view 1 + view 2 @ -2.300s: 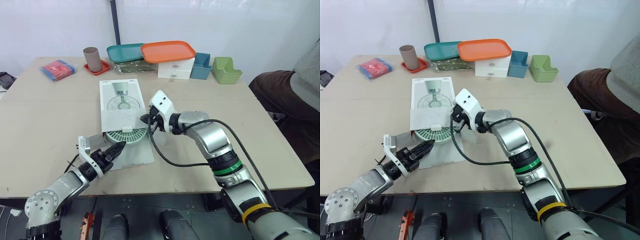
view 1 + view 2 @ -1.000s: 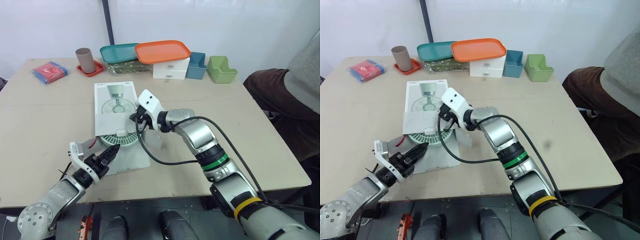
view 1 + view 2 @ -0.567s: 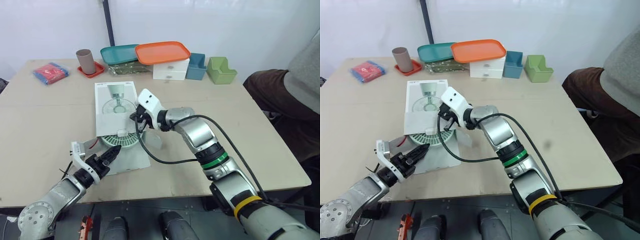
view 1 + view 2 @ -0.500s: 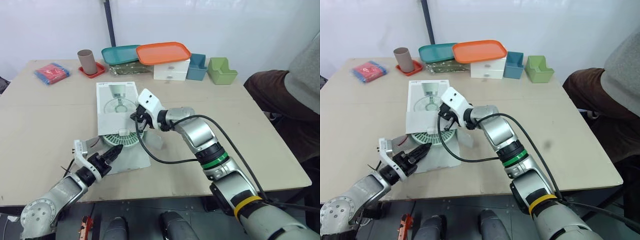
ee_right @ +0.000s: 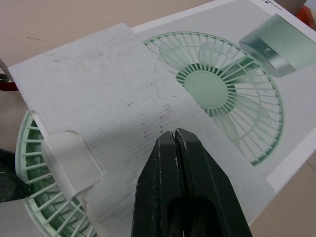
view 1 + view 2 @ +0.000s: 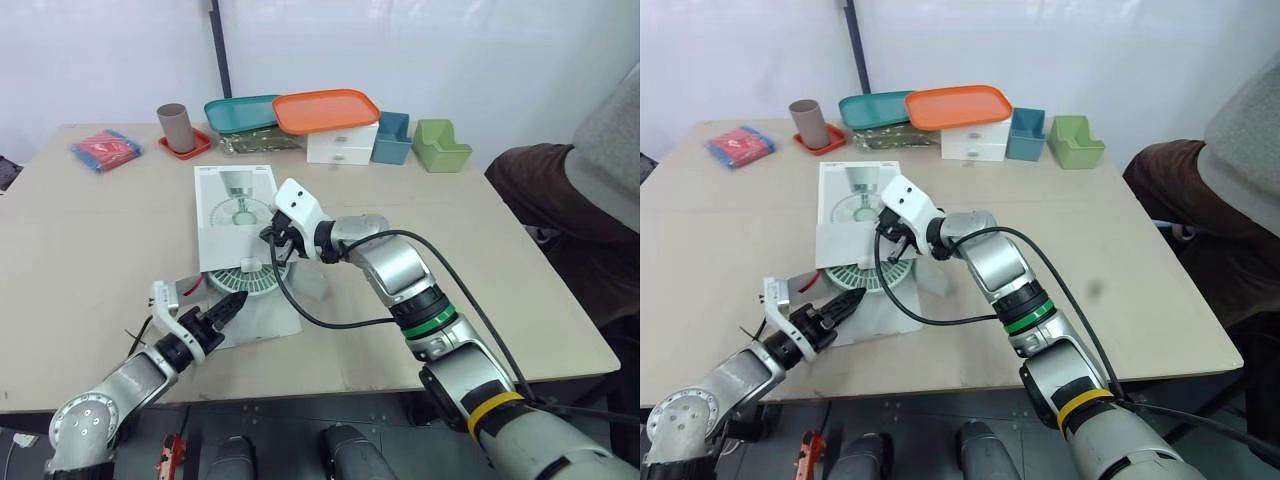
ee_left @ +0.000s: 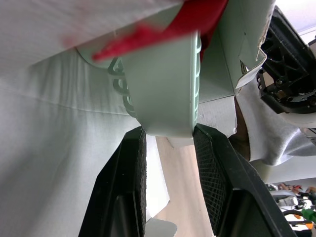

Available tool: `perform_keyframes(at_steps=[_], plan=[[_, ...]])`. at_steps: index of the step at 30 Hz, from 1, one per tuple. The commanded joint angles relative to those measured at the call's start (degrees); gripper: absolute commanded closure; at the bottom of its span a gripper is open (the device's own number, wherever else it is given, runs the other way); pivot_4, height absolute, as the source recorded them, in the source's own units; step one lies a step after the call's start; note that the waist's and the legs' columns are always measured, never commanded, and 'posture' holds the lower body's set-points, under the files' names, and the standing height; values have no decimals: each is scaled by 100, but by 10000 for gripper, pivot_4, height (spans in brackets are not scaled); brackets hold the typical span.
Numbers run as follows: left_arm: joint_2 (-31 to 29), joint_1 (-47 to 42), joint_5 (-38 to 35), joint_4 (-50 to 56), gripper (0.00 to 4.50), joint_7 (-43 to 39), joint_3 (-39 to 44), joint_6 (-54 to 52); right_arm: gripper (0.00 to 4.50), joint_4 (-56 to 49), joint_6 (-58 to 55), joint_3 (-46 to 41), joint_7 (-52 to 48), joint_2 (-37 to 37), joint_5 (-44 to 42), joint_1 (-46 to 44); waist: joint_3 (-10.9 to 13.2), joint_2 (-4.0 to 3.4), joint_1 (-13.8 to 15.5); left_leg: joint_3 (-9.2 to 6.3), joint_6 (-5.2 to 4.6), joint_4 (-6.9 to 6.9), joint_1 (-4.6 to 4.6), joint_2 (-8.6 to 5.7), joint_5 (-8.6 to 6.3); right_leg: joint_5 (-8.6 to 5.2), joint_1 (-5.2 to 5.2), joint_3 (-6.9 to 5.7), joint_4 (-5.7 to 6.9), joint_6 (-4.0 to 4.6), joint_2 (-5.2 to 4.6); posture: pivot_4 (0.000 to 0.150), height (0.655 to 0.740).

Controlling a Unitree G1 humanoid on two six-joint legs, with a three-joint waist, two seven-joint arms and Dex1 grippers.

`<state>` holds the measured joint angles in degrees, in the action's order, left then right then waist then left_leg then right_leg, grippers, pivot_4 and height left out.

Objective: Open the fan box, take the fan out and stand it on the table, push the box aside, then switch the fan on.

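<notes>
The white fan box (image 6: 237, 205) lies flat on the table (image 6: 90, 230), its printed fan picture facing up. At its near open end the mint-green fan (image 6: 244, 281) sticks out flat, over a spread white flap (image 6: 268, 320). My left gripper (image 6: 229, 304) is shut on the fan's near rim; in the left wrist view the rim (image 7: 165, 98) sits between both fingers (image 7: 129, 173). My right gripper (image 6: 272, 240) is shut, its tips (image 5: 175, 134) pressed together on the box's top flap (image 5: 113, 123) above the fan's grille (image 5: 37, 158).
Along the far edge stand a brown cup (image 6: 175, 124), teal tray (image 6: 240, 111), orange tray (image 6: 326, 109) on white drawers (image 6: 340, 146), blue bin (image 6: 392, 137) and green bin (image 6: 441, 146). A red packet (image 6: 104, 153) lies far left. A person (image 6: 600, 190) sits at right.
The picture has shifted a little with the camera. Both grippers keep their places: the left at the fan's near rim, the right on the box top.
</notes>
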<state>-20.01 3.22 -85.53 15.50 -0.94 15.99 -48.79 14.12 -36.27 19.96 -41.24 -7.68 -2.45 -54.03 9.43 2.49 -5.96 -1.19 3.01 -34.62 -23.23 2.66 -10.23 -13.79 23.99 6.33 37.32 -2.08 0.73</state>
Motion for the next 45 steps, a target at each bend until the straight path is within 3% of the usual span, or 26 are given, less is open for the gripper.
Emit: perform_keyframes(at_steps=[1,5,6,7,15,25,29,34,41,45], plan=[[-292,824,404,-236,32764,73,35,-295,45000,-154,80,-35,-8,28,-7,-79,-3,1,-11,2,7,4,0,1,-5,0,-10,0,0,0,-1,1500,7400],[-288,857,476,-268,32764,-54,65,-172,45000,-120,114,-27,-24,71,-25,-78,-18,-17,-16,1,12,25,3,12,-44,-22,6,0,0,16,15,1500,7400],[-291,802,539,-289,28990,-61,68,-126,45000,-106,127,-20,-24,78,-17,-76,-24,-26,-11,0,10,25,2,17,-55,-31,6,0,0,15,19,1500,7400],[-281,751,530,-269,28990,-147,95,-75,45000,-100,128,-16,-26,89,-19,-74,-26,-32,-5,-3,12,25,1,20,-67,-35,5,0,1,-1,24,1500,7400],[-354,574,343,219,845,-690,482,248,45000,-113,125,-20,-20,97,0,-43,-18,-27,13,2,13,18,-19,12,-74,-51,18,7,0,5,16,1500,7400],[-939,806,20,822,258,-1244,882,157,45000,-156,96,-24,0,123,-12,-25,-14,-21,23,-8,15,18,-115,13,-75,-38,106,2,3,-17,17,1500,7400],[-1634,1284,-484,1158,258,-2107,1696,-58,45000,-247,22,-72,9,162,-80,9,-5,4,11,-6,17,18,-120,11,-76,-36,113,0,3,-12,12,1500,7400],[-2115,1546,215,771,258,-2718,1774,-40,45000,-360,-37,-77,10,151,-104,32,12,-22,26,-2,18,17,-121,19,-75,-39,120,-18,4,-6,10,1500,7400],[-2031,1270,1293,255,258,-3163,1433,267,45000,-490,-106,-116,34,55,-113,75,9,-16,30,-2,18,13,-124,18,-75,-37,121,-20,6,-10,8,1500,7400],[-1902,926,1497,61,258,-3129,1264,279,45000,-682,-247,-207,63,-50,-151,126,7,-12,42,-2,18,13,-128,18,-75,-17,121,-20,6,23,6,1500,7400]])
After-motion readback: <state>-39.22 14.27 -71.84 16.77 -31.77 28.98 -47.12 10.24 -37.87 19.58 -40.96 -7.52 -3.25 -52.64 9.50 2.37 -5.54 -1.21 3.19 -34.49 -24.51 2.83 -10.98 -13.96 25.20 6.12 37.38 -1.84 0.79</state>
